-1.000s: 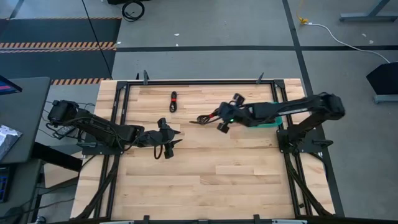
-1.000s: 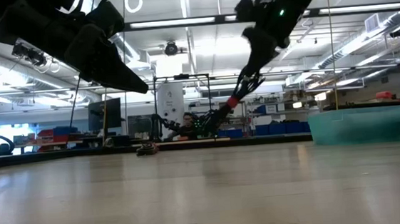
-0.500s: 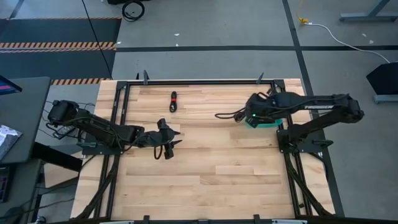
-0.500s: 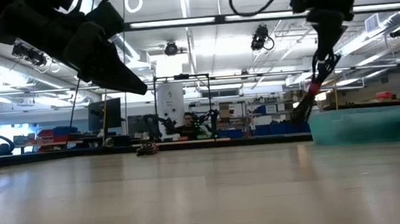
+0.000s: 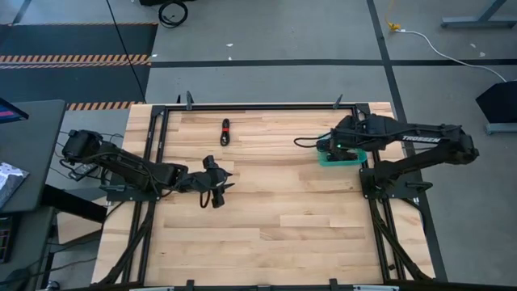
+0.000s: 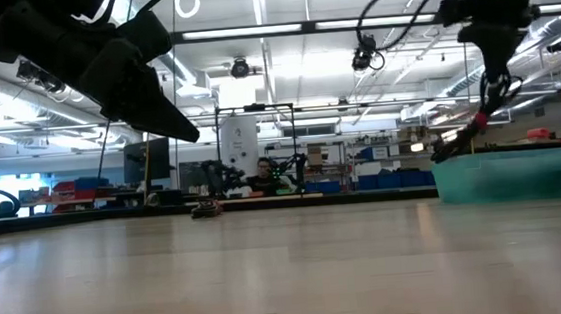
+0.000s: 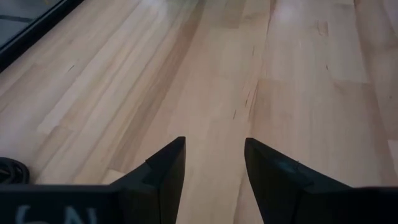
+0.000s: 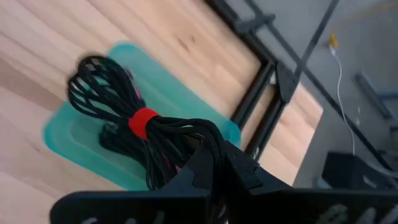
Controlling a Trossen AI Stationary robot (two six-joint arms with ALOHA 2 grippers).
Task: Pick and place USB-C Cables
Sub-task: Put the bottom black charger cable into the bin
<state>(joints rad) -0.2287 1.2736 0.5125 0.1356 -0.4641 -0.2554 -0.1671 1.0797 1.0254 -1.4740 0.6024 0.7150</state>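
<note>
Your right gripper pinches a black cable bundle, bound by a red tie, above the teal bin at the table's right side. Centre the dangling loops over the bin's opening before letting go; they are limp and springy and, I judge, could drape over the smooth plastic rim. Other dark cables already lie inside. One more cable lies on the pale wood planks at the far side, left of centre. Your left gripper waits with fingers spread over bare table, left of centre.
</note>
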